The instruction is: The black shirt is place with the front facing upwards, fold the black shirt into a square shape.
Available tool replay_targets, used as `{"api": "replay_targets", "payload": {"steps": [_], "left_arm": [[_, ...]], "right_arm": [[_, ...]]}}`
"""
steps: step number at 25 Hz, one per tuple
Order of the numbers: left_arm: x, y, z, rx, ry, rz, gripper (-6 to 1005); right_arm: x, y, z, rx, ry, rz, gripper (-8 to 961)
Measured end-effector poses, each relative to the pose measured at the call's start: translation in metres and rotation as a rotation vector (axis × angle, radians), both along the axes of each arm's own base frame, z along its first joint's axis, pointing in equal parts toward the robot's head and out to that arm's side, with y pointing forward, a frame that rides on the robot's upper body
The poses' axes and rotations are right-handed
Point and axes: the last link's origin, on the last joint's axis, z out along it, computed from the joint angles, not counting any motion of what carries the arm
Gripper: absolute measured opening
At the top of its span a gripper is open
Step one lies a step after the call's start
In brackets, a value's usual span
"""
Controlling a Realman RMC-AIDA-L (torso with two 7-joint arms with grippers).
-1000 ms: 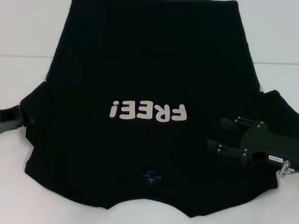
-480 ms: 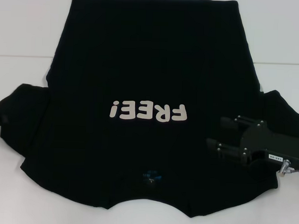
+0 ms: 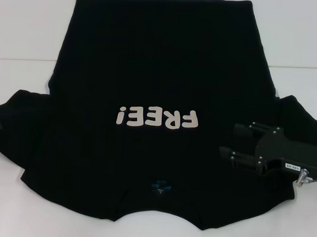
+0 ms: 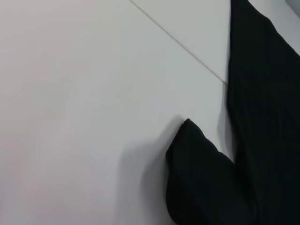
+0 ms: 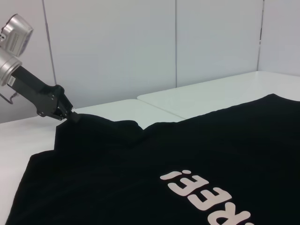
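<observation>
The black shirt lies flat on the white table, front up, collar toward me. Its cream "FREE!" letters and small blue neck label show. My left gripper appears in the right wrist view, shut on the tip of the left sleeve, which is stretched out to the left; in the head view this gripper is at the picture's left edge, almost out of view. The sleeve also shows in the left wrist view. My right gripper is open over the shirt's right shoulder, by the right sleeve, fingers pointing inward.
The white table has a thin seam running across it under the shirt. Grey wall panels stand behind the table's far side.
The left gripper has moved left, out of the head view, drawing the left sleeve outward so that it lies spread. The right gripper has not moved.
</observation>
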Motion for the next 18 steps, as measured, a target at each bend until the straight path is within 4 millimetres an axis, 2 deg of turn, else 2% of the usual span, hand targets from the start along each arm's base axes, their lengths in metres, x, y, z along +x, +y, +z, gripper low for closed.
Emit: {"api": "replay_targets", "payload": {"steps": [3, 8, 15, 18], "left_arm": [[0.003, 0.002, 0.000, -0.003, 0.002, -0.015, 10], [0.024, 0.014, -0.007, -0.040, -0.003, -0.098, 11], [0.086, 0.040, -0.027, -0.127, 0.011, -0.318, 13], [0.116, 0.050, -0.049, -0.228, 0.066, -0.407, 13]], "right_arm": [[0.001, -0.001, 0.000, -0.001, 0.001, -0.003, 760], [0.001, -0.002, -0.001, -0.002, 0.001, -0.004, 760], [0.001, -0.003, -0.003, -0.010, 0.004, -0.005, 760], [0.001, -0.004, -0.003, -0.016, 0.007, -0.008, 760]]}}
